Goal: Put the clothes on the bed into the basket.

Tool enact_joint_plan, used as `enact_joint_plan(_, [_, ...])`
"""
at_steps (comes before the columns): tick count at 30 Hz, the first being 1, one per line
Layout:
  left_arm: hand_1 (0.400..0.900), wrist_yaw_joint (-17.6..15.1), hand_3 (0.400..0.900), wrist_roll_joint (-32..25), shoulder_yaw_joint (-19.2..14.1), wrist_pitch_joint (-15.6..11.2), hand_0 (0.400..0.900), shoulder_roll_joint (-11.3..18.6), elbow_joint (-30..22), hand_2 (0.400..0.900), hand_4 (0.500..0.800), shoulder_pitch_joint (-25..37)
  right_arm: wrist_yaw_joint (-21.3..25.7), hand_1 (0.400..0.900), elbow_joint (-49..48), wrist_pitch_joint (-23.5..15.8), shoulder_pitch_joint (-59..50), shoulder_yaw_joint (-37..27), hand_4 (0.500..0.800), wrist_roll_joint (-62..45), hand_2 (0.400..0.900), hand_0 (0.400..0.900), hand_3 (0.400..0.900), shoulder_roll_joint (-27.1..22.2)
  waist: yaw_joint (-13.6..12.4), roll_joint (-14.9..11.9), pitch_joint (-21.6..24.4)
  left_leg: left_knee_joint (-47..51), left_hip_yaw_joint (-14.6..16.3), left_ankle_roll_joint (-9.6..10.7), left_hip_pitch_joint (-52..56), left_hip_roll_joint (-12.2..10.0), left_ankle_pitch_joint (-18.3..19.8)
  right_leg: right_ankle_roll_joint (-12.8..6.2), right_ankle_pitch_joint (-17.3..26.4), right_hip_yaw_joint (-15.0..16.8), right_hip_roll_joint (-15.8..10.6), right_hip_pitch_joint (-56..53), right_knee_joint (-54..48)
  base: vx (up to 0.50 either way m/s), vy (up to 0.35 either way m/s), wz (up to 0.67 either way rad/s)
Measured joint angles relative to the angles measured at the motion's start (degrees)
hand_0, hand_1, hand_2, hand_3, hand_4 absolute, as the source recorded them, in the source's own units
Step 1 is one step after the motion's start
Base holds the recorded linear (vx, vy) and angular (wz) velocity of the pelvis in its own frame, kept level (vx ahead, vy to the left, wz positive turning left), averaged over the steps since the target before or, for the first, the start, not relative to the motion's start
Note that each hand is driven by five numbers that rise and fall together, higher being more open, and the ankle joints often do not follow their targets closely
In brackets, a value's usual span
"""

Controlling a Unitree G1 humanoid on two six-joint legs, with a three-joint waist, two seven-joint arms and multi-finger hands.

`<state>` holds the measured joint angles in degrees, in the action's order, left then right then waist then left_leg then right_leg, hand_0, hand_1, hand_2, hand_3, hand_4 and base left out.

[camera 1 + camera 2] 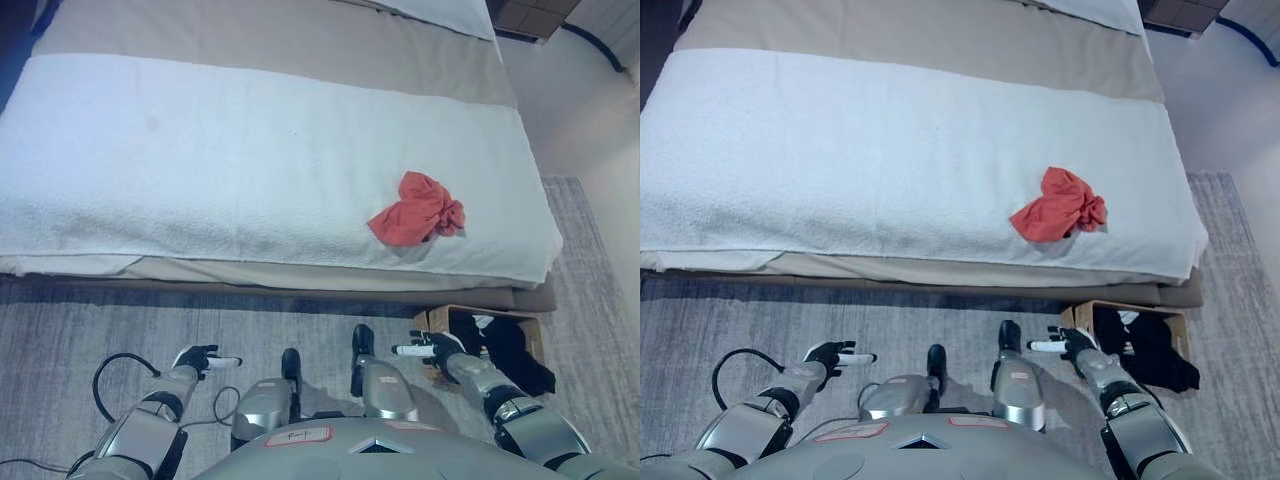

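Note:
A crumpled red cloth (418,210) lies on the white blanket of the bed (200,160), near its right front corner. A brown basket (530,328) stands on the floor at the bed's right front, with dark clothes (512,352) inside and hanging over its side. My right hand (432,347) hovers low just left of the basket, fingers relaxed and open, holding nothing. My left hand (203,358) is low over the rug at the lower left, open and empty. Both hands are well short of the red cloth.
A grey rug (120,320) covers the floor in front of the bed. A white pillow (450,15) lies at the bed's far right end. A dark piece of furniture (535,15) stands at the top right.

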<state>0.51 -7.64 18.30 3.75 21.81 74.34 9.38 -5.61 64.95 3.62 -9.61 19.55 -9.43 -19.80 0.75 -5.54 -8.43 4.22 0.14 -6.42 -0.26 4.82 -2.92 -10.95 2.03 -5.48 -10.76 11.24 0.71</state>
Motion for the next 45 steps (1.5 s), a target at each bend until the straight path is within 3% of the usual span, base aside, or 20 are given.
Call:
enact_joint_plan(3, [0.9, 0.04, 0.9, -0.01, -0.75, -0.21, 0.9, -0.13, -0.1, 0.9, 0.8, -0.55, 0.53, 0.9, -2.74, -0.15, -1.63, -0.17, 0.8, 0.01, 0.9, 0.9, 0.9, -2.24, 0.06, -0.57, -0.13, 0.41, -0.26, 1.16, 0.68, 0.73, 0.04, 0.73, 0.63, -0.27, -0.04, -4.45, -4.08, 0.16, -0.176, 0.07])
enact_joint_plan(5, [0.9, 0.05, 0.9, 0.0, -1.13, -0.35, 0.9, -0.3, -0.11, 0.9, 0.8, -1.06, 1.11, 0.9, -3.11, -0.46, -3.51, -0.24, 0.8, 0.06, 0.9, 0.9, 0.9, -4.01, 0.29, -0.69, 0.02, 0.39, -0.87, 3.07, 1.1, 0.97, 0.06, 2.27, 4.96, -0.21, -0.02, -7.27, -6.01, 0.22, -0.264, 0.19])
enact_joint_plan(11, [0.9, 1.02, 0.9, 0.03, -1.51, -0.81, 0.9, -3.4, -1.04, 0.9, 0.8, -2.69, 1.81, 0.9, -4.64, -0.35, -9.98, 0.34, 0.8, 0.97, 0.9, 0.9, 0.9, -13.83, 0.61, 4.84, 2.15, 0.43, -2.36, 5.92, 1.08, -2.93, 0.58, 3.83, 5.67, -2.24, 3.7, -7.88, -6.02, 0.1, -0.137, 0.07])
enact_joint_plan(16, [0.9, 1.4, 0.9, 0.02, -1.36, -1.31, 0.9, -4.07, -2.6, 0.9, 0.8, -3.09, 2.88, 0.9, -5.69, -0.53, -15.43, 0.73, 0.8, 1.34, 0.9, 0.9, 0.9, -18.15, 0.84, 6.51, 3.11, 0.44, -2.76, 6.82, 0.92, -4.82, 0.72, 5.1, 4.86, -2.71, 5.62, -7.88, -6.03, 0.06, -0.08, -0.02])
enact_joint_plan(22, [0.9, 1.31, 0.9, -0.05, 0.9, -1.36, 0.9, -5.92, -2.78, 0.9, 0.8, -3.48, 3.08, 0.9, -5.47, -0.2, -22.57, 5.64, 0.8, 1.42, 0.9, 0.9, 0.9, -18.61, 1.27, 9.08, 3.92, 0.46, -2.95, 7.98, -0.08, -5.56, 0.71, 5.92, 4.43, -2.91, 6.37, -6.94, -6.01, 0.01, -0.042, 0.05])
enact_joint_plan(25, [0.9, 1.31, 0.9, -0.86, 2.75, -1.43, 0.9, -7.05, -2.96, 0.9, 0.8, -3.84, 3.54, 0.9, -0.78, -0.04, -28.73, 9.42, 0.8, 1.43, 0.9, 0.9, 0.9, -18.67, 0.46, 10.92, 3.79, 0.45, -2.99, 8.27, -1.15, -5.54, 0.38, 6.16, 4.62, -2.97, 6.34, -5.86, -6.01, -0.03, -0.016, 0.04])
enact_joint_plan(31, [0.9, 1.18, 0.9, -2.32, 3.08, -1.43, 0.9, -7.31, -3.29, 0.9, 0.8, -4.27, 4.62, 0.9, 3.25, -0.02, -38.23, 11.71, 0.8, 1.4, 0.9, 0.9, 0.9, -18.57, -1.04, 12.71, 2.4, 0.41, -3.25, 8.67, -4.31, -5.57, -0.74, 7.27, 5.51, -3.22, 6.45, -2.8, -5.77, -0.05, -0.004, 0.06])
enact_joint_plan(45, [0.9, 0.06, 0.9, -4.55, 5.23, -2.9, 0.9, -7.1, -7.6, 0.9, 0.8, -3.38, 6.83, 0.9, 11.32, -0.02, -48.22, 13.24, 0.8, 1.29, 0.9, 0.9, 0.9, -18.44, -4.31, 16.08, -5.51, 0.4, -6.2, 10.23, -9.98, -5.38, -2.83, 7.63, 6.07, -6.42, 6.09, 1.32, -5.72, -0.04, -0.006, 0.14])
